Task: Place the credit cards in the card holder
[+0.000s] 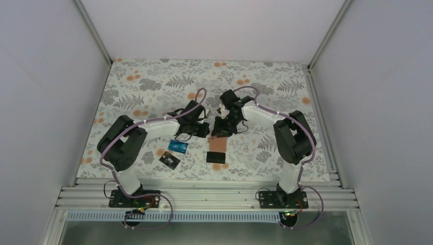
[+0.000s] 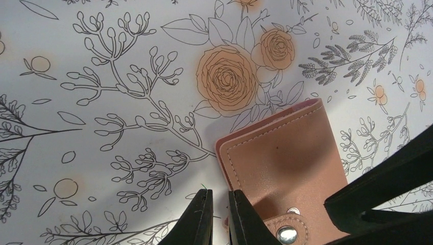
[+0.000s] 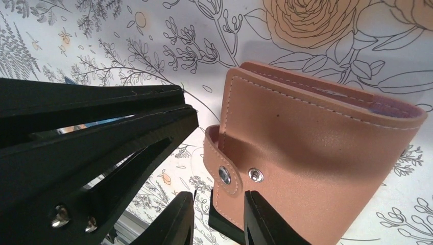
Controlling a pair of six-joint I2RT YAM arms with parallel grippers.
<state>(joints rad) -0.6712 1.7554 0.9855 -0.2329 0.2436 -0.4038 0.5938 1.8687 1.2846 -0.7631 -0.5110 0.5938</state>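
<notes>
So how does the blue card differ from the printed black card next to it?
Colour: the blue card is bright blue; the printed black card is dark with pale marks. Place: the blue card lies farther back, the black card nearer the front. Pose: the black card is turned more askew. Both lie flat, look equal in size, and sit outside the card holder.

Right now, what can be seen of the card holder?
The card holder is a folded tan-pink wallet, leather-like, with pale edge stitching and pinker lining at its open side. A short strap with a metal snap wraps one edge; a second stud beside it suggests it is unfastened. It seems to rest on the floral table. The right gripper straddles the strap edge, jaws apart; the left gripper, nearly shut, sits at its side.
</notes>
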